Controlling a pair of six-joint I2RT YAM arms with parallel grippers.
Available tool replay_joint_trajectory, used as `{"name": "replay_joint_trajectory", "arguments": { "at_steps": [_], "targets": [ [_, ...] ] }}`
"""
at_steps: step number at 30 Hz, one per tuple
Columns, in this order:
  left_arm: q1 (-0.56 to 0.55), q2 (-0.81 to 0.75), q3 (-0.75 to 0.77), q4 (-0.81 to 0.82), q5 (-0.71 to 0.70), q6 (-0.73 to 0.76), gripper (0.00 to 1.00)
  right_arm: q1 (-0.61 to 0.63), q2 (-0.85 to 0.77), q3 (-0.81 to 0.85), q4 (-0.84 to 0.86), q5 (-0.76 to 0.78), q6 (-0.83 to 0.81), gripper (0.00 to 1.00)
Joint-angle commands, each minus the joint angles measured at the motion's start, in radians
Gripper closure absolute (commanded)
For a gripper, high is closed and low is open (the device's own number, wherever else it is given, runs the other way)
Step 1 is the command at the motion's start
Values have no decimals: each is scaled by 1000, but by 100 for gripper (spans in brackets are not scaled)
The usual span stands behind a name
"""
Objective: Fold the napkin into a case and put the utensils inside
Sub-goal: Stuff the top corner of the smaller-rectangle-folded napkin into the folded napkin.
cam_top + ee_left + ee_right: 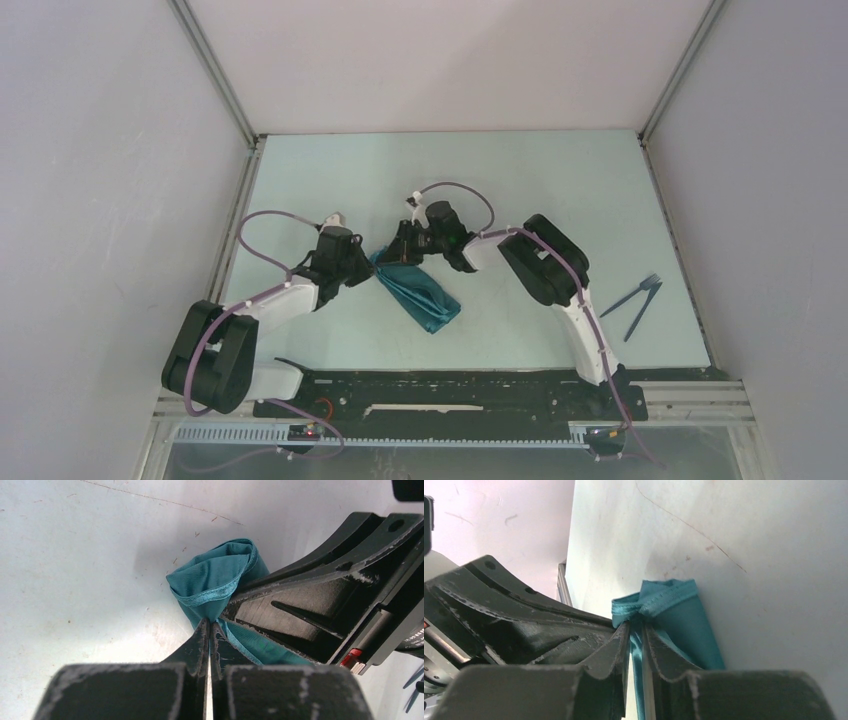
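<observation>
The left pincer sits left of centre on the table. Its fingers are pressed almost together, nipping a hemmed corner of the napkin at their tips. The cloth rises from that nip in a rounded, loose loop.

The napkin lies mid-table as a bunched, folded teal bundle. Its upper end is gathered between the two pincers, and the rest trails toward the near right and rests on the table. In the top view the bundle looks oblong and creased rather than a flat strip.

The right pincer meets the left one tip to tip at the same end of the cloth. Its fingers stand narrow, with a band of the satin clamped between them and the hem bunched just past their tips.

The utensils lie far right on the bare table near its edge. They are crossed at one end in a narrow V, well apart from the napkin and outside it.
</observation>
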Motion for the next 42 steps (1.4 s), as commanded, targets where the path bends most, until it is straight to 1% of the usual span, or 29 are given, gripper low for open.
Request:
{"name": "replay_joint_trajectory", "arguments": {
  "at_steps": [1,3,7,9,12,14,16,18,20,22,24,28,31,36,42],
  "targets": [
    [5,-19,5,26,11,9,100,18,41,63,4,-11,-20,81],
    [5,-20,8,26,11,8,100,26,61,86,-15,-14,-24,83],
    [5,-19,19,24,30,6,100,40,80,94,-27,-14,-24,85],
    [5,-22,26,13,21,3,100,50,82,90,-40,-15,-30,88],
    [4,-14,49,-15,-36,-5,100,69,71,68,-56,23,-46,90],
    [4,9,65,-18,-25,-17,100,83,70,67,-60,57,-47,89],
    [5,38,78,-16,7,-36,100,94,76,71,-45,101,-32,86],
    [5,53,75,-21,7,-60,100,104,81,96,-76,114,-36,83],
    [7,56,68,-45,-9,-66,100,101,63,92,-85,86,-34,82],
    [11,55,64,-53,-1,-55,100,82,26,76,-131,58,-36,79],
    [11,35,53,-54,-7,-49,100,59,-3,58,-159,-1,-47,77],
    [11,20,41,-65,3,-37,100,21,-46,29,-162,-73,-91,73],
    [11,24,32,-67,3,-27,100,9,-50,18,-130,-113,-96,72],
    [11,18,16,-67,0,-23,100,3,-29,18,-101,-116,-85,72],
    [10,1,20,-61,10,-14,100,30,47,48,-62,-91,-49,78]
  ]
}}
